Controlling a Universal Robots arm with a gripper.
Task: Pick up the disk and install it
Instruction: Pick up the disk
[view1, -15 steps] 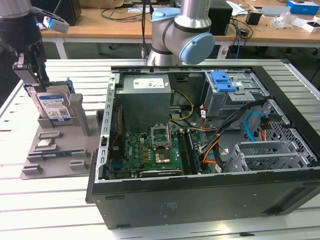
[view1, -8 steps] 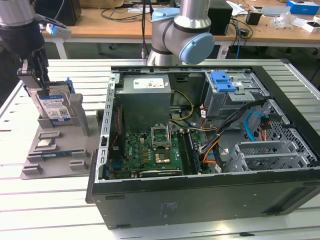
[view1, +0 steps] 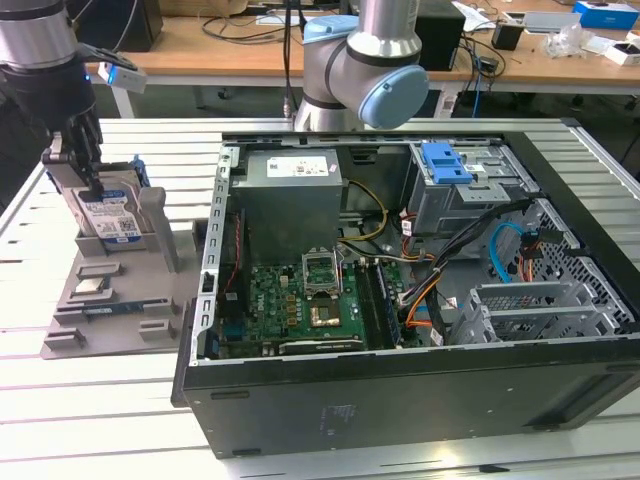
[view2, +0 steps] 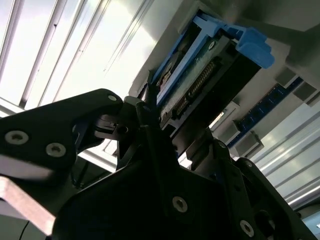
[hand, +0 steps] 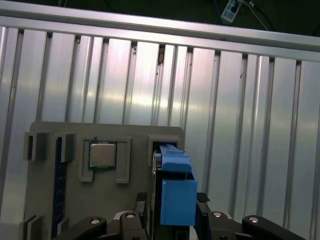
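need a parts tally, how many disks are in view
1: the disk stands upright in the grey tray at the exterior view's left. Others may hide in the case.

silver disk with white-and-blue label, blue frame; grey tray; black tool

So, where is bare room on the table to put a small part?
Bare table slats lie on the camera side of the grey tray and beyond it, toward the arm base. Crowded: the case, full of cables, and the tray's corner where the hand grips the disk.
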